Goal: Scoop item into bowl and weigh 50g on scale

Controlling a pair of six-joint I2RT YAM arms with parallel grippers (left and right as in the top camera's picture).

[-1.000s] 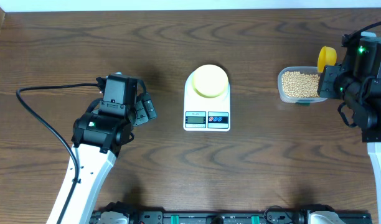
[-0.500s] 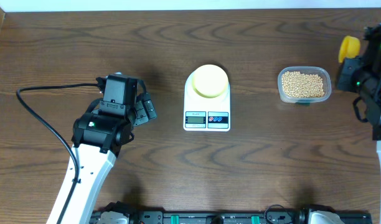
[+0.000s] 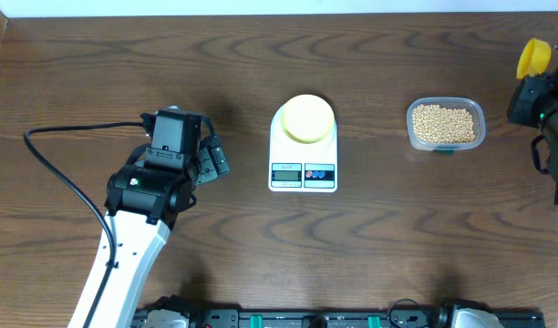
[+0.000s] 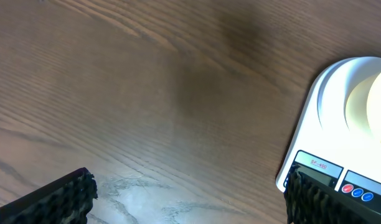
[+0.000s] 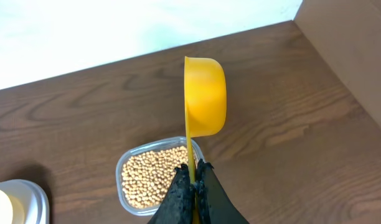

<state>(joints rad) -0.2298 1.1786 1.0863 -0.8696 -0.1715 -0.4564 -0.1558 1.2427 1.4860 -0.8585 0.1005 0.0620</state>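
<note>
Tan beans (image 3: pixel 445 124) fill a clear plastic tub (image 3: pixel 480 117) right of the white scale (image 3: pixel 304 173). The pale yellow bowl (image 3: pixel 307 118) sits on the scale's platform. My right gripper (image 3: pixel 525 91) is at the table's far right edge, to the right of the tub, shut on the handle of a bright yellow scoop (image 3: pixel 532 56). In the right wrist view the scoop (image 5: pixel 206 96) stands on edge above the gripper (image 5: pixel 192 177), with the beans (image 5: pixel 154 179) below left; its inside is hidden. My left gripper (image 3: pixel 215 162) rests open left of the scale (image 4: pixel 327 124), nothing between its fingers (image 4: pixel 72 193).
A black cable (image 3: pixel 51 155) loops from the left arm across the table's left side. A brown cardboard surface (image 5: pixel 352 50) rises at the table's right end. A black rail (image 3: pixel 306 319) runs along the front edge.
The right arm has carried the yellow scoop rightward, from over the tub's right end to beyond it at the table's edge. The left arm has not moved.
</note>
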